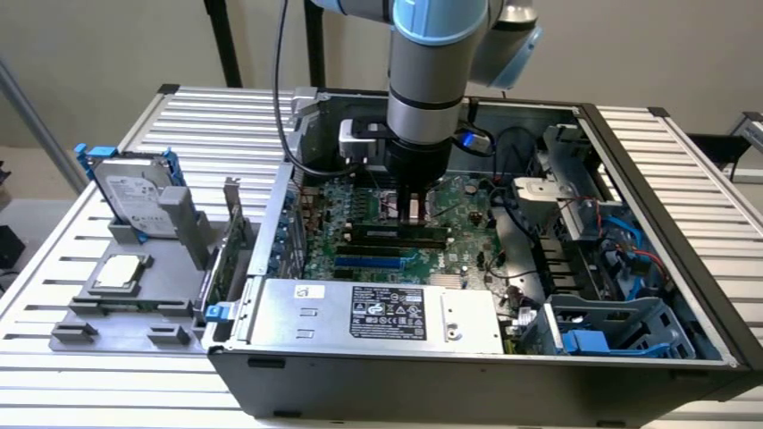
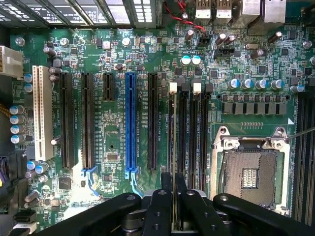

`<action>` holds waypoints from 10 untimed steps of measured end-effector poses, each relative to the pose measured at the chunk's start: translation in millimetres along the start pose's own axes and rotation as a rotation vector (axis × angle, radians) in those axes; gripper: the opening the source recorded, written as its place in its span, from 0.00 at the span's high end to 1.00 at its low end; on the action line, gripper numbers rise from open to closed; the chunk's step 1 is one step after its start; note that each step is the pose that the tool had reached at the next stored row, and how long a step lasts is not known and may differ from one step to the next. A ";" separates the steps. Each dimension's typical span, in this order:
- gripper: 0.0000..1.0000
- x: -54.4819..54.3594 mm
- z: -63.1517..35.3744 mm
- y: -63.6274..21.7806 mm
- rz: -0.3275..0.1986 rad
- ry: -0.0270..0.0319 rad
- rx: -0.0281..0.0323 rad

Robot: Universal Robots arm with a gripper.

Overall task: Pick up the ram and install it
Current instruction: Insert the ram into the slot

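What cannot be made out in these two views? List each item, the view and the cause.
1. The ram, wrist view: edge-on, so its chips are hidden.
2. Whether it sits in a slot, exterior view: its bottom edge is too small and dark.
3. Power supply label, exterior view: print too small to read.

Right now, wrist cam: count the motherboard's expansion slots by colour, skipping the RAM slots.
White slot: 1
Blue slot: 1
Black slots: 4 (one of them short)
Total: 6
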State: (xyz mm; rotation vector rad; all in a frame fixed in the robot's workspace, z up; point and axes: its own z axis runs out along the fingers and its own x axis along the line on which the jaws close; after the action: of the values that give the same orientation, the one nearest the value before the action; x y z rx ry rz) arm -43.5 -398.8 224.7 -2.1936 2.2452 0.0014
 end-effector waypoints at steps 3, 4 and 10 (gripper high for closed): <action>0.86 -0.1 0.2 0.0 0.002 -0.0001 0.0001; 0.86 -0.2 0.3 0.0 0.003 -0.0002 0.0001; 0.86 -0.9 0.2 0.0 0.007 0.0001 -0.0013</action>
State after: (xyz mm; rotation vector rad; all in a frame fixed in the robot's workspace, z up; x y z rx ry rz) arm -43.5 -397.9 224.5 -2.1864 2.2536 0.0029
